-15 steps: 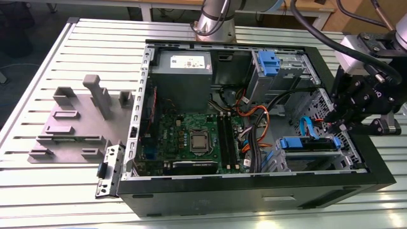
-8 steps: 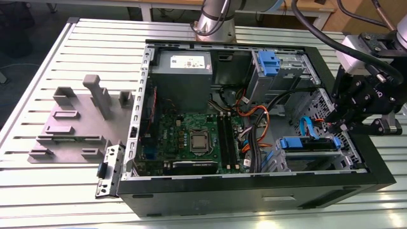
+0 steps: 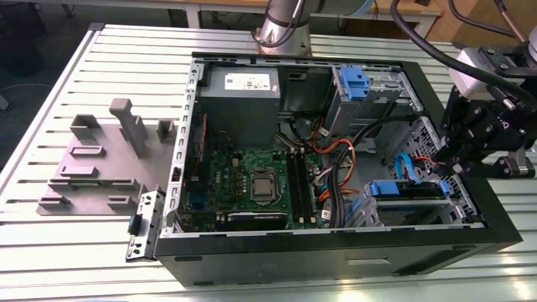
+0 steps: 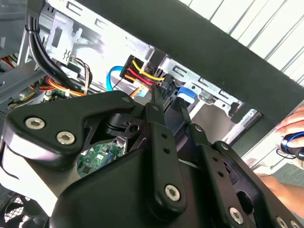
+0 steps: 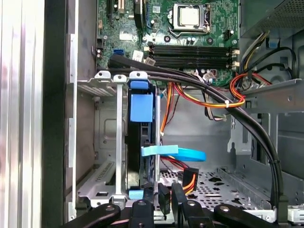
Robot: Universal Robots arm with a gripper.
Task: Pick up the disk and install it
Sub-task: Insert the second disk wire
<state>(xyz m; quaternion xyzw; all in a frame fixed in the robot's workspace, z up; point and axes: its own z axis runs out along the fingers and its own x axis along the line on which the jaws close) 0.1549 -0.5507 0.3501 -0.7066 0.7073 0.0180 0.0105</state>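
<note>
The disk (image 3: 404,189) sits on edge in the lower drive cage at the case's front right corner, with its blue carrier tab (image 5: 141,108) facing up. My black gripper (image 3: 449,168) hangs over the case's right wall, beside that cage. In the first wrist view the gripper (image 5: 171,187) has its two fingers close together with nothing between them. Its tips are next to a black power plug (image 5: 190,179) on red and yellow wires. The second wrist view shows the gripper (image 4: 168,102) just short of the same plug (image 4: 137,71).
A grey power supply (image 3: 241,85) and an upper drive cage with a blue clip (image 3: 353,82) fill the back of the case. Black cables (image 5: 223,102) and a blue flat cable (image 5: 178,153) cross near the disk. A grey fixture plate (image 3: 92,167) lies left. A hand (image 4: 290,124) shows beyond the case.
</note>
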